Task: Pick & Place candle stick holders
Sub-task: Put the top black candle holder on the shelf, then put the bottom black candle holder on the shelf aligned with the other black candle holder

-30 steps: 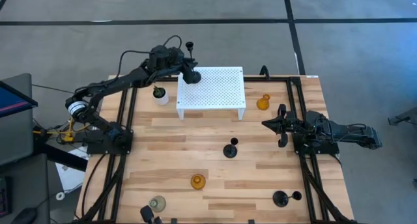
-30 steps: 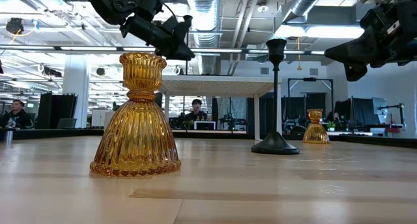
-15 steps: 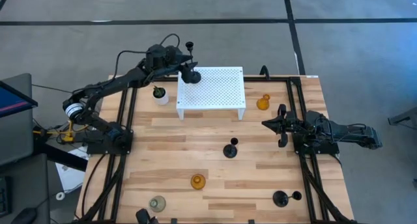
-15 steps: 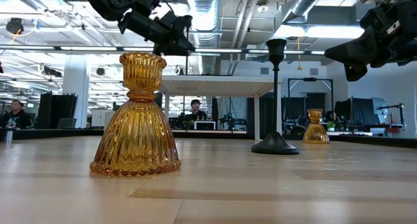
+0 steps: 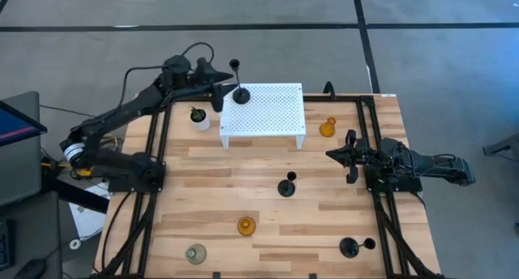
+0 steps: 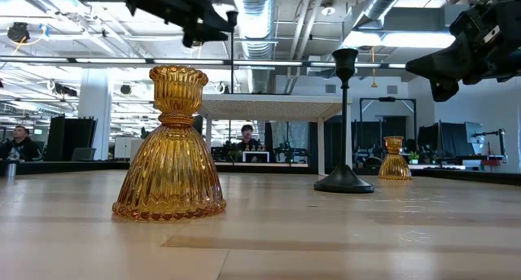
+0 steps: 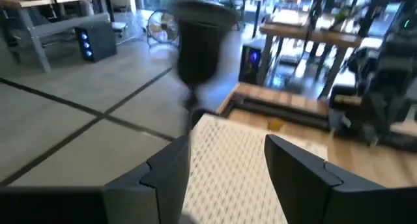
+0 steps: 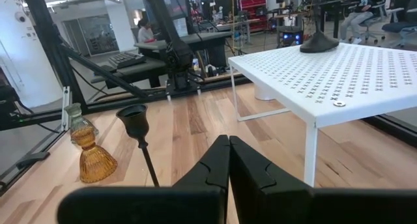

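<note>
Left tool point(image 5: 217, 88), fingers spread, has withdrawn from the black candle holder point(image 5: 240, 91), now standing released on the white stand point(image 5: 280, 109); placement complete.

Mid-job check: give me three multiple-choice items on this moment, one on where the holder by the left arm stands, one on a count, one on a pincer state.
1. The tall black holder stands on:
A. the white stand
B. the bare wood
C. the floor

2. Amber glass holders in the high view:
A. one
B. two
C. four

3. The left pincer is:
A. shut on the holder
B. open, apart from it
C. out of view

Key: 1 A, its base sits on the white stand corner. 2 B, one amber holder near the front, another amber one beside the stand. 3 B, the left wrist view shows spread fingers with the holder beyond them.
</note>
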Controlling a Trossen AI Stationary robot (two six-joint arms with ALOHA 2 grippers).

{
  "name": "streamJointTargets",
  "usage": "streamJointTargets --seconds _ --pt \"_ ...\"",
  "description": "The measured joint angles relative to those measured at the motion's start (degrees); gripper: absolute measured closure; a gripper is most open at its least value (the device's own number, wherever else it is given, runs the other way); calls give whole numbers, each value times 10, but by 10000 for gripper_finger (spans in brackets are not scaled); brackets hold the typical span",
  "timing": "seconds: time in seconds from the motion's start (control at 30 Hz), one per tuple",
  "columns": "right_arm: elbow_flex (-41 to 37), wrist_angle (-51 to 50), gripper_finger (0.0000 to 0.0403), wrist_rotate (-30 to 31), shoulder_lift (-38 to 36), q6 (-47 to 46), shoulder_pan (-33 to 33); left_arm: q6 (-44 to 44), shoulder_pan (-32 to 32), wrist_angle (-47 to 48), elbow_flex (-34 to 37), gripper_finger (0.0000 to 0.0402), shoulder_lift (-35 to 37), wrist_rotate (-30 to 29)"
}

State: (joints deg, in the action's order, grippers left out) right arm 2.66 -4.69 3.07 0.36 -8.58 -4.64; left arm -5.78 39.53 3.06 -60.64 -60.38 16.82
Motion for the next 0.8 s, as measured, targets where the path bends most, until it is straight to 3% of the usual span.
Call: streamJointTargets --seconds 0.23,0.53,0.8 --pt "0 0 403 0 0 1 0 -18 1 81 0 203 65 -64" --pt "0 0 403 0 0 1 0 0 -16 185 0 209 101 -59" --pt "0 0 403 0 0 1 0 2 -66 239 18 276 108 -29"
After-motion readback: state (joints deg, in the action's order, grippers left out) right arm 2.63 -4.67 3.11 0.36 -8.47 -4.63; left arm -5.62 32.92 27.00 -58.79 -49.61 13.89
